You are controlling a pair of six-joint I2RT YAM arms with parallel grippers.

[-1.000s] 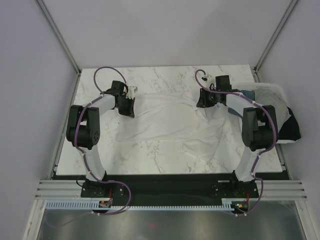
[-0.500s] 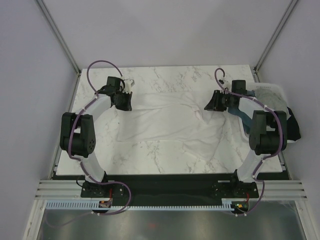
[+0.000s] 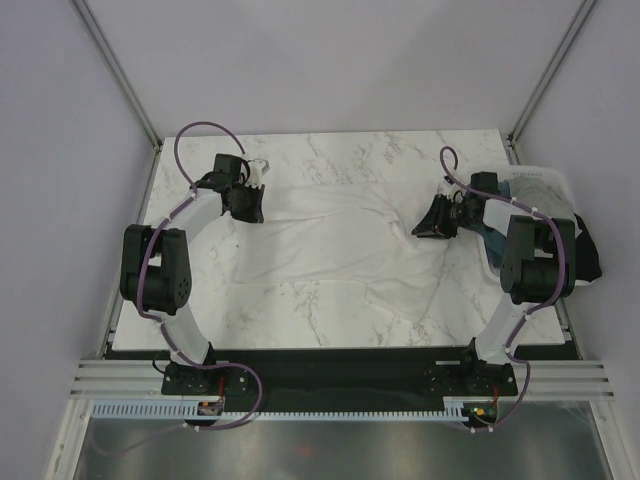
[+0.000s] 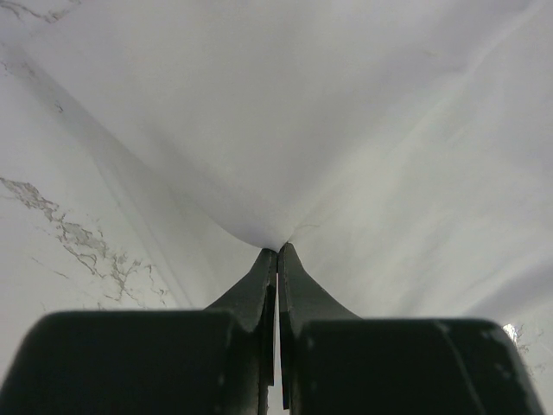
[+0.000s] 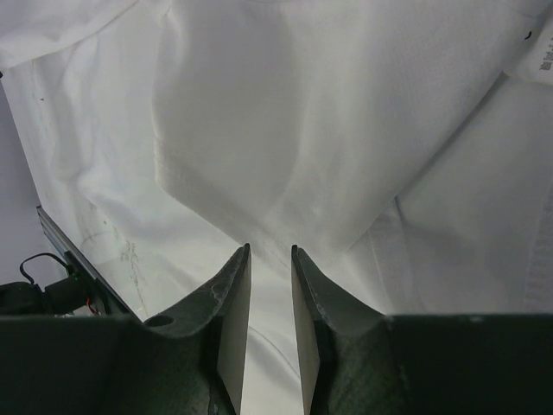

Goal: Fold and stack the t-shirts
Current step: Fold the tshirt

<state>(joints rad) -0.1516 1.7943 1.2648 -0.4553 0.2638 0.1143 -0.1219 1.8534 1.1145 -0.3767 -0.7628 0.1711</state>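
Note:
A plain white t-shirt lies spread and creased across the middle of the marble table. My left gripper is shut on its far left edge; in the left wrist view the cloth pulls into a point at the closed tips. My right gripper is at the shirt's right side. In the right wrist view its jaws stand a little apart, with the white cloth lying just beyond and beneath them, not pinched.
A white plastic bin stands at the table's right edge behind my right arm. It holds light grey cloth, with teal cloth and black cloth hanging over its sides. Metal frame posts rise at the back corners.
My right gripper moved right and toward the near side, and its jaws now stand apart off the cloth. My left gripper rose a little, still holding the shirt, which now lies flatter.

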